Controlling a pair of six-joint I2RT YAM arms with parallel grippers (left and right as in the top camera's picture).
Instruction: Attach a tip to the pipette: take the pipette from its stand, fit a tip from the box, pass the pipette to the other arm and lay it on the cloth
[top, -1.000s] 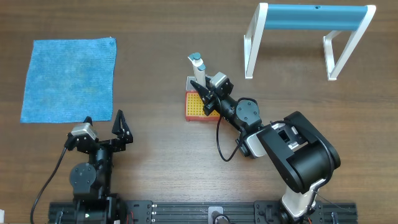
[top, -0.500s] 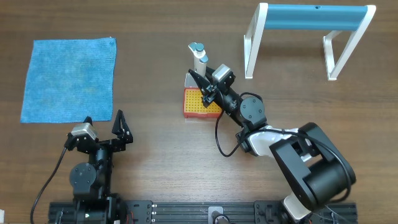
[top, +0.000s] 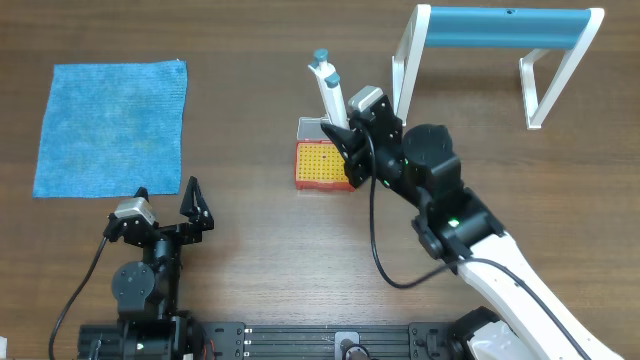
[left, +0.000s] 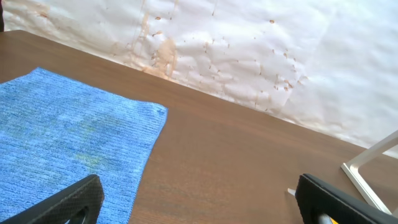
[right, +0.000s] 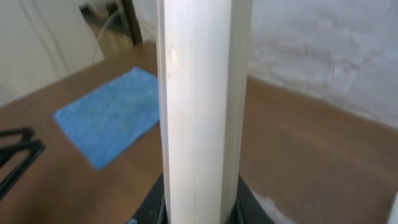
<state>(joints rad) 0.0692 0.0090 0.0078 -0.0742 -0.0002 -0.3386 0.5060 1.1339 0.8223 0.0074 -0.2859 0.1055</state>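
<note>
Pipette (top: 326, 88) off stand (top: 505, 25), gripped upright by right tool (top: 345, 138) over box (top: 318, 167). Tip fitted: cannot tell. Handover and cloth (top: 110, 128), 10 o'clock, pending. Left tool (top: 166, 195) wide.

Left arm: folded low near its base, gripper (top: 167, 192) facing forward, fingers spread wide. Right arm: stretched forward and toward the middle, wrist raised, gripper (top: 343, 140) clamped on pipette (top: 327, 88), which is near upright.

Black arms (top: 440, 185) trail black cables (top: 373, 235); the left end effector (top: 166, 192) is black-fingered.
</note>
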